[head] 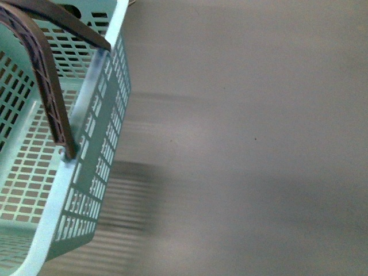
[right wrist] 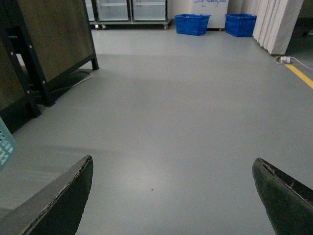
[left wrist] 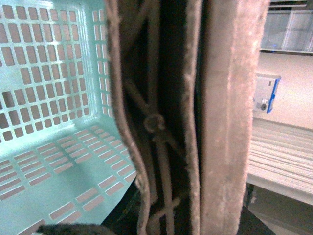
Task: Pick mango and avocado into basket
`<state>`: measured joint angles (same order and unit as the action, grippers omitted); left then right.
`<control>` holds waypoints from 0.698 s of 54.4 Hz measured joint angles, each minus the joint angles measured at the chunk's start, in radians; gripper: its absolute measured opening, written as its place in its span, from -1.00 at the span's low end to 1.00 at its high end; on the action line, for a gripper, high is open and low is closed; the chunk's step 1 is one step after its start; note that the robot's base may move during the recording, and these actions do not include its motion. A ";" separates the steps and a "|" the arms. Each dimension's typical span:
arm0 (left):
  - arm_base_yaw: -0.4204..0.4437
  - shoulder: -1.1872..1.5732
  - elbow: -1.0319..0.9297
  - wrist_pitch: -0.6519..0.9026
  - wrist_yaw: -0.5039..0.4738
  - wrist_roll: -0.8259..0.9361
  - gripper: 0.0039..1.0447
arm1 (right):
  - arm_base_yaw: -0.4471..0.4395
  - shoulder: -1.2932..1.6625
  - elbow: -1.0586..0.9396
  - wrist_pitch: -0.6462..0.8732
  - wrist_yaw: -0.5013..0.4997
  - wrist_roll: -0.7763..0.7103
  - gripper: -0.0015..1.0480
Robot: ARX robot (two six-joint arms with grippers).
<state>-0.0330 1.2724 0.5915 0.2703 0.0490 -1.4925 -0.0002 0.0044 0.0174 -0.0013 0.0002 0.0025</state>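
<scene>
A turquoise basket (head: 106, 132) shows at the left of the front view, over bare grey floor (head: 247, 144), with its brownish handle (head: 49, 98) raised across the opening. The parts of its slotted bottom and walls that can be seen hold nothing. Neither the mango nor the avocado appears in any view, so the task seems to be at its start, in a searching or travelling step. The right jaws stand wide apart with nothing between them, facing open floor with blue crates (right wrist: 191, 23) far off. The left wrist view is pressed close against the handle, and whether the left jaws grip it cannot be told. Next, the fruit must be found and the open jaws brought over it.
</scene>
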 joint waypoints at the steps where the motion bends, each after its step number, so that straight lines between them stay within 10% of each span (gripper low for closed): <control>1: -0.002 -0.017 0.001 -0.016 -0.004 -0.003 -0.69 | 0.000 0.000 0.000 0.000 0.000 0.000 0.83; 17: -0.036 -0.363 0.073 -0.362 -0.035 -0.033 -0.70 | 0.000 0.000 0.000 0.000 0.000 0.000 0.83; 38: -0.039 -0.386 0.087 -0.369 -0.039 -0.039 -0.70 | 0.000 0.000 0.000 0.000 0.000 0.000 0.83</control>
<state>-0.0719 0.8867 0.6788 -0.0986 0.0105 -1.5314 -0.0002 0.0044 0.0174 -0.0013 0.0002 0.0025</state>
